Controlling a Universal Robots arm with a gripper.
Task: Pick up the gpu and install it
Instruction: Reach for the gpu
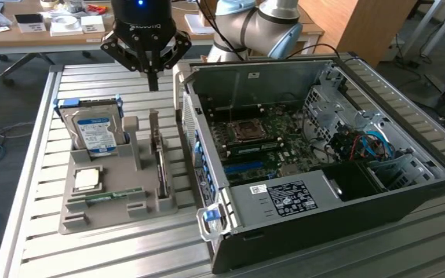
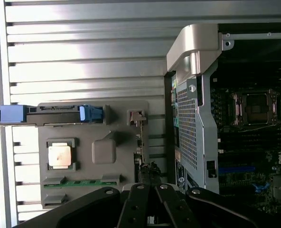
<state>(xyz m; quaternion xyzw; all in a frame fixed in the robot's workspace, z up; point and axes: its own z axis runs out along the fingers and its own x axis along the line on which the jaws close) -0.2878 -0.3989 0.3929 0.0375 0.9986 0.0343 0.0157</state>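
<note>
The gpu (image 1: 159,157) stands on its edge in a slot of the grey holder tray (image 1: 76,220), next to the open computer case (image 1: 377,202). From the wrist it appears as a thin dark edge, the gpu (image 2: 141,152), running along the tray (image 2: 117,137). My gripper (image 1: 153,81) hangs above the far end of the tray, well above the card and slightly beyond it, with its fingers shut together on nothing. The gripper (image 2: 150,213) and its black linkages frame the wrist picture's edge. The motherboard (image 1: 265,145) lies exposed inside the case.
The tray also holds a blue-labelled hard drive (image 1: 95,132) standing upright, a CPU (image 1: 88,178) lying flat and a green RAM stick (image 1: 114,195). The case wall (image 1: 194,139) rises right beside the gpu slot. Desks with clutter stand behind the slatted metal table (image 1: 91,255).
</note>
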